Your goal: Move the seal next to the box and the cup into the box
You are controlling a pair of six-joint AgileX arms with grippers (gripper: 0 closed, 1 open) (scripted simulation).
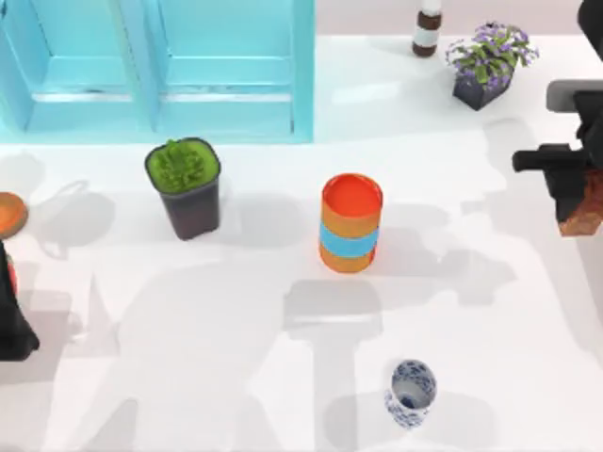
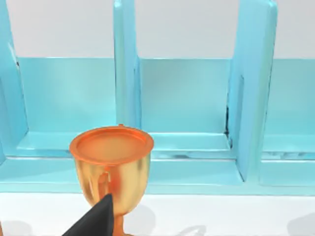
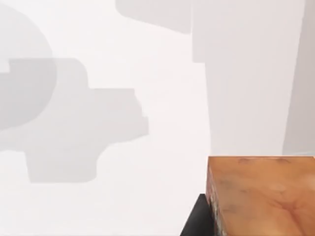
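Observation:
The seal [image 1: 588, 213], a reddish-brown block, hangs at the table's right edge with my right gripper [image 1: 571, 188] shut on it. The right wrist view shows the seal [image 3: 261, 196] close up, a dark finger [image 3: 197, 223] against its side and the white tabletop below. The cup [image 1: 411, 393], white with a blue pattern, stands upright near the front of the table, right of centre. The light blue box [image 1: 226, 94] with its dividers spans the back left and faces the left wrist camera [image 2: 187, 98]. My left gripper [image 1: 11, 320] is parked at the left edge.
A dark pot with a green plant [image 1: 186, 185] stands before the box. An orange cylinder with a blue band [image 1: 350, 223] sits mid-table. A gold goblet [image 1: 8, 215] [image 2: 111, 162] stands near the left arm. A purple flower pot [image 1: 487, 64] and a bottle [image 1: 427, 28] are back right.

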